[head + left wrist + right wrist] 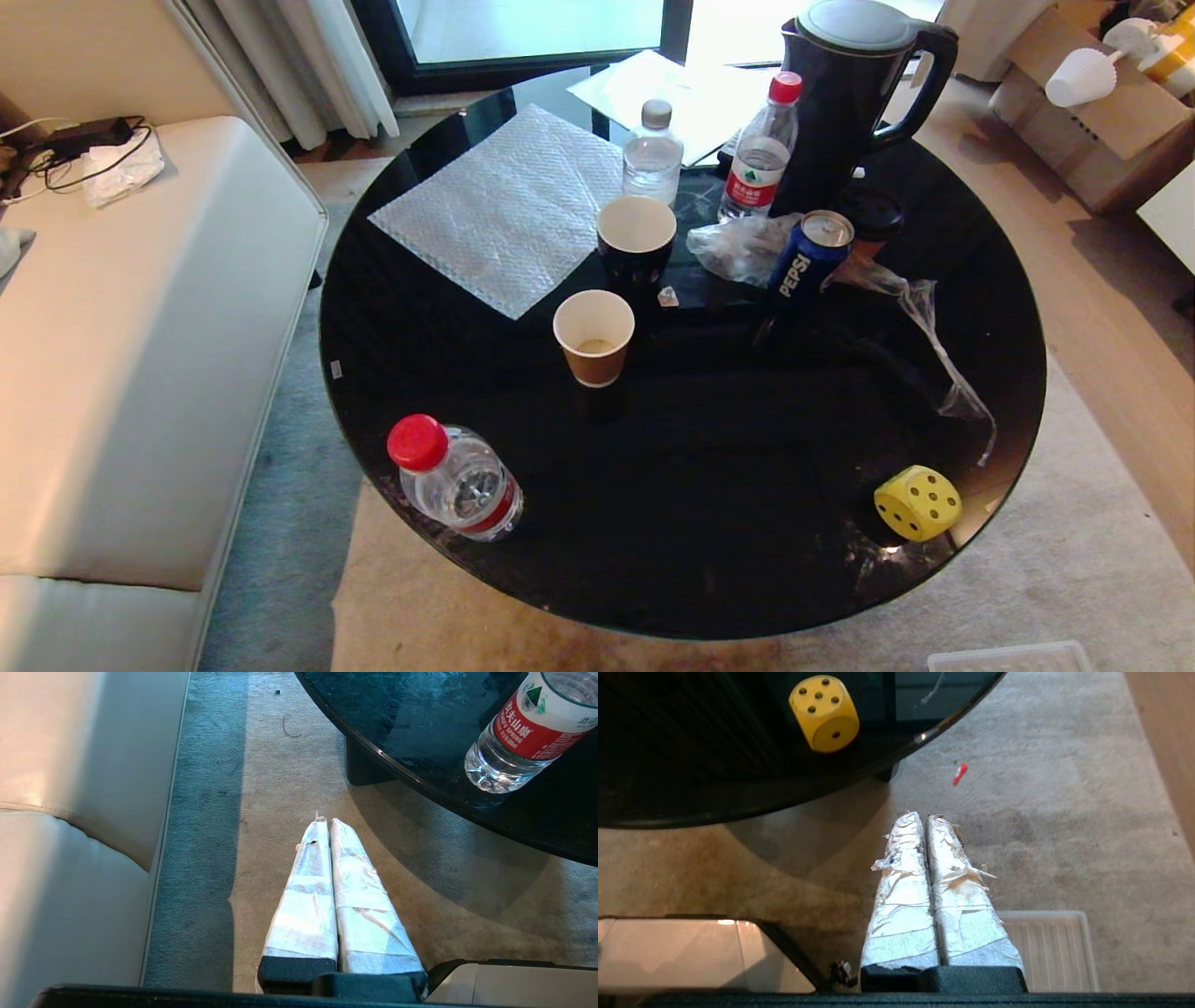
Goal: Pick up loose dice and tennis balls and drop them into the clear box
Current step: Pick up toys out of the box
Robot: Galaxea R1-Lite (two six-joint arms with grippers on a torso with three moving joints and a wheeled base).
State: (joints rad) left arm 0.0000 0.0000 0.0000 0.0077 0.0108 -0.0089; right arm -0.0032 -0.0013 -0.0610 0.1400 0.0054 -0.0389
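Note:
One of the dice, a yellow die [918, 503] with dark pips, sits on the round black table [709, 541] close to its near right edge; it also shows in the right wrist view as the yellow die [824, 713]. My right gripper [924, 816] hangs shut and empty over the carpet, below the table edge and short of the die. Beside the sofa, my left gripper [329, 822] is shut and empty above the carpet. Neither arm appears in the head view. The tennis balls are out of view, and the clear box partly shows on the carpet.
The table carries a standing water bottle [456, 481], two paper cups [594, 337], a Pepsi can [810, 254], two upright bottles, a black kettle [854, 93], bubble wrap and crumpled plastic film. A sofa [140, 355] stands left. The ribbed clear box stands on the carpet.

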